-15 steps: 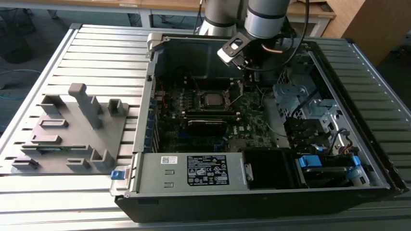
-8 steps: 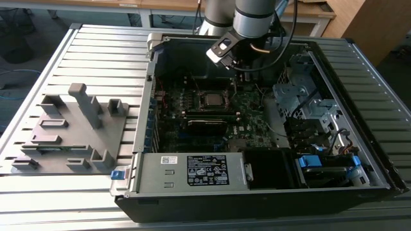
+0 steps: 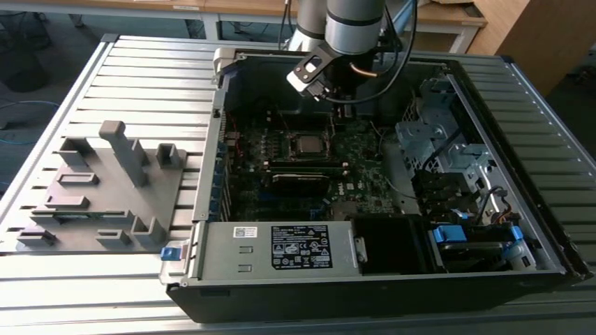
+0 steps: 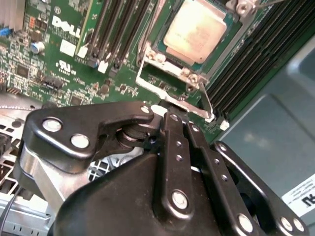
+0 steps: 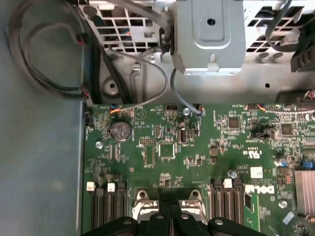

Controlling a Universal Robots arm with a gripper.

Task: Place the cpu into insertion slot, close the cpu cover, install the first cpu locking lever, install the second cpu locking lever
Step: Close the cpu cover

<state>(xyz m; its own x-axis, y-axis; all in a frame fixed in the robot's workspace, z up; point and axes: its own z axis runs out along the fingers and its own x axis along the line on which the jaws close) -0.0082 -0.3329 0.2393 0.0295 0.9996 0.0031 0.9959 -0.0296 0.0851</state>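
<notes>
Upper middle, exterior view: arm point(image 3: 354, 28) over open case point(image 3: 391, 296); cpu point(image 3: 306, 144) seated mid-board.
Second wrist view: gripper point(image 4: 179, 120), jaws together, at the cpu cover frame point(image 4: 165, 94); cpu cover point(image 4: 156, 57) looks up.
First wrist view: jaws together above socket point(image 5: 140, 206).
Judgement: cover-closing step in hand; the cover needs swinging down over the cpu.

A ribbed metal table point(image 3: 139, 77) of long parallel slats carries 2 things. An open black computer case point(image 3: 373, 303) lies on its side across the middle and the exterior view's right part, reaching close to the near edge. Beside it, toward the edge at the exterior view's left, sits a grey fixture plate point(image 3: 102, 202) with upright blocks and posts.
</notes>
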